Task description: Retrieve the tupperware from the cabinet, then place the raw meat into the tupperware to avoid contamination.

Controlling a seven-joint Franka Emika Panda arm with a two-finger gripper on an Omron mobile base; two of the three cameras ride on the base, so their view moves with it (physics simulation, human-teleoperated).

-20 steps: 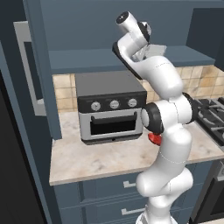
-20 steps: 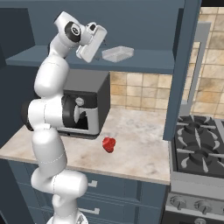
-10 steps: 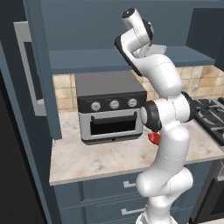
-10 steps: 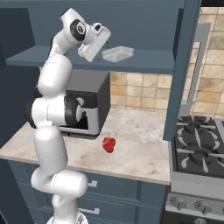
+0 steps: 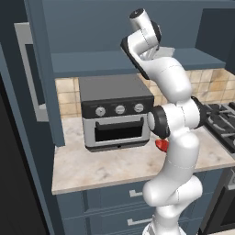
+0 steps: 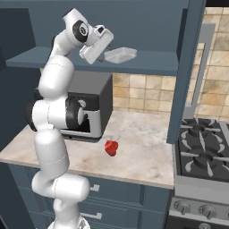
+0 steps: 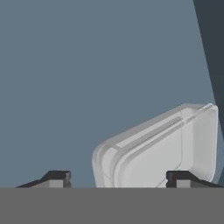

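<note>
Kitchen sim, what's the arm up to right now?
The arm is reaching up into the open cabinet. Its gripper is at the tupperware on the cabinet shelf; in the hand view the jaws stand apart on either side of the near end of the container, not yet shut on it. The raw meat lies on the counter in front of the toaster oven, untouched.

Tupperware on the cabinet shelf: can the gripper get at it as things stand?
Probably yes. The cabinet is open, and the gripper is at the tupperware, whose near edge lies between the fingers. Nothing stands between them.
</note>
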